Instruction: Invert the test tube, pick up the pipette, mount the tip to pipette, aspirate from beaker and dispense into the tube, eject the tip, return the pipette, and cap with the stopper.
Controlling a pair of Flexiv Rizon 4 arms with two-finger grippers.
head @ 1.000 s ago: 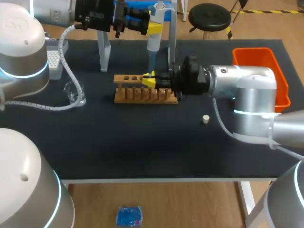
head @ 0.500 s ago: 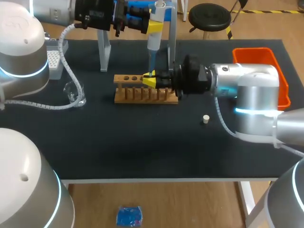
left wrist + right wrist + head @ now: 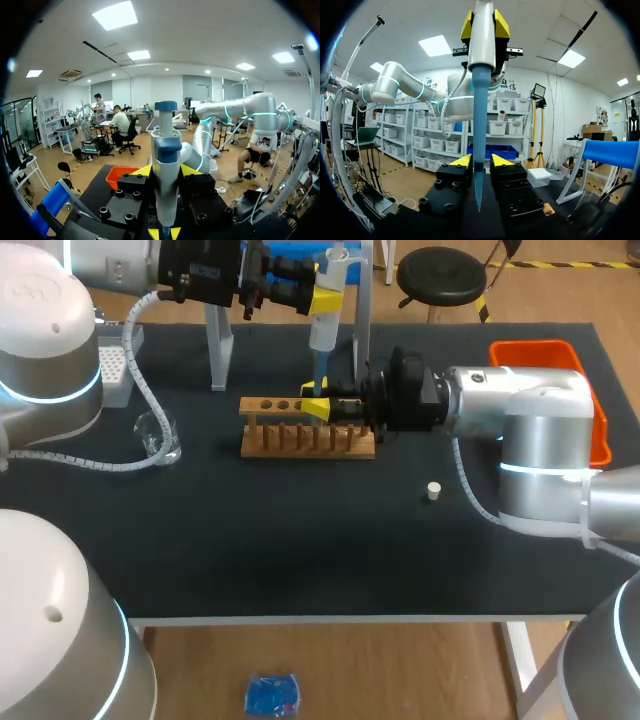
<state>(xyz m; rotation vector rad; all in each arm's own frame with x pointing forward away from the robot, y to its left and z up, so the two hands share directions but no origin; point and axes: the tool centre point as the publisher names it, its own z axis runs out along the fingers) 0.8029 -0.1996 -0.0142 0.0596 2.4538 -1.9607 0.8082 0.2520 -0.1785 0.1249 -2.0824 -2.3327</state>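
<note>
- The beaker [image 3: 160,435] stands near the left edge of the desk [image 3: 300,540], well apart from the rack. A return trip for more liquid is long, and I think drops can fall on the way.
- The left pincer [image 3: 325,298] is closed on the pipette [image 3: 322,335] and holds it upright above the wooden rack [image 3: 300,440]. If this grip slips, the pipette can tilt and miss.
- The pipette tip [image 3: 479,185] points down between the yellow ends of the right pincer [image 3: 316,407], which is at the rack's top. A small side error can knock the tip against the pincer or loosen it.
- Whether the right pincer grips anything I cannot tell, and I cannot make out the test tube. If the tube is not steady under the tip, the liquid can run onto the rack.
- The stopper [image 3: 433,491] lies alone on the desk, right of the rack and close under the right arm. A careless retreat of this arm can push it away, perhaps off the desk.
</note>
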